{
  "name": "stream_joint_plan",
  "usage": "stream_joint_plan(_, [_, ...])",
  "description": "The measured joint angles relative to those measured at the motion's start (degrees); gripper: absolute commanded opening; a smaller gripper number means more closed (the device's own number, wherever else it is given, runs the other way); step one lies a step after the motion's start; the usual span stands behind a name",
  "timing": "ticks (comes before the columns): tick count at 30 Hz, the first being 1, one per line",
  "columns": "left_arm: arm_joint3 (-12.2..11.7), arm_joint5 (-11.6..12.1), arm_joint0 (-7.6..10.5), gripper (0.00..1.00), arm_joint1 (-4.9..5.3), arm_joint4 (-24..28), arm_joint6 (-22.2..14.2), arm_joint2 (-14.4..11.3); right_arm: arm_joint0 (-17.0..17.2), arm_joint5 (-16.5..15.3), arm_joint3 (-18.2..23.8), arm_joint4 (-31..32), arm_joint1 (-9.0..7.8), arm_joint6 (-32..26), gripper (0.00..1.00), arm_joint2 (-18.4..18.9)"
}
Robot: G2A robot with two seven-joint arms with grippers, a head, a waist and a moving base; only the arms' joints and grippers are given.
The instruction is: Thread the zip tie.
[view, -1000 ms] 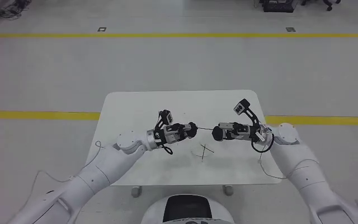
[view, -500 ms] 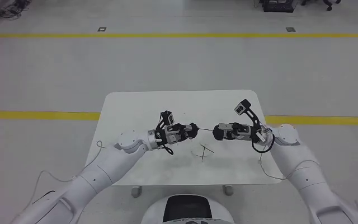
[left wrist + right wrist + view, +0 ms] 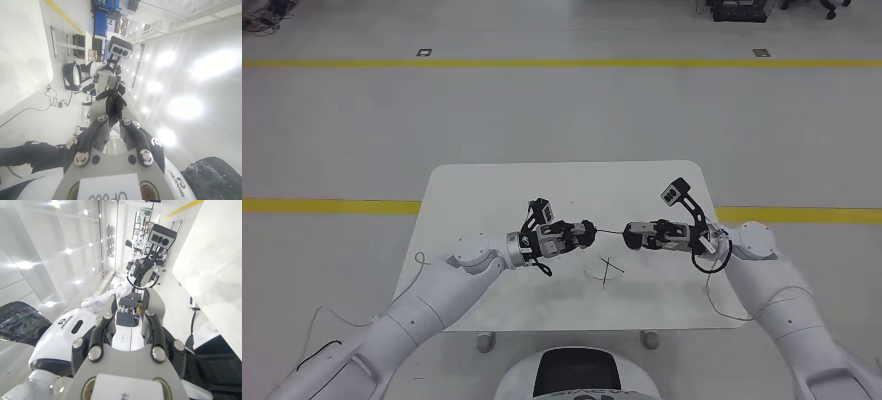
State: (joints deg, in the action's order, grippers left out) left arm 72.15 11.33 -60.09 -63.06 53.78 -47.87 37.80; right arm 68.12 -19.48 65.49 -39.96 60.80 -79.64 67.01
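Zip tie (image 3: 609, 231) spans mid-air above bench (image 3: 482, 190) in top view; L wrist view: L gripper (image 3: 111, 101) clamped on its black end; R wrist view: R gripper (image 3: 130, 295) fingers (image 3: 154, 306) apart.

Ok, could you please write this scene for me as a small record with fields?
left pincer: above the table, shut on the zip tie
right pincer: open, facing the left pincer, at the tie's other end
zip tie: thin, dark, spans the gap between the pincers, off the table
crossed strips: two, thin, dark, lying on the table below that gap
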Motion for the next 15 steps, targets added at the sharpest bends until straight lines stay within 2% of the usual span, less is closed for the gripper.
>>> stream_joint_plan(4, [-0.09,-0.28,-0.24,0.0,-0.17,-0.2,0.12,0.42,0.0,0.0,0.07,0.26,0.04,0.0,0.19,-0.06])
stream_joint_plan(15, [-0.35,-0.94,-0.71,0.0,-0.65,-0.62,-0.23,1.54,-0.15,0.0,0.01,0.59,0.13,0.0,0.12,-0.2])
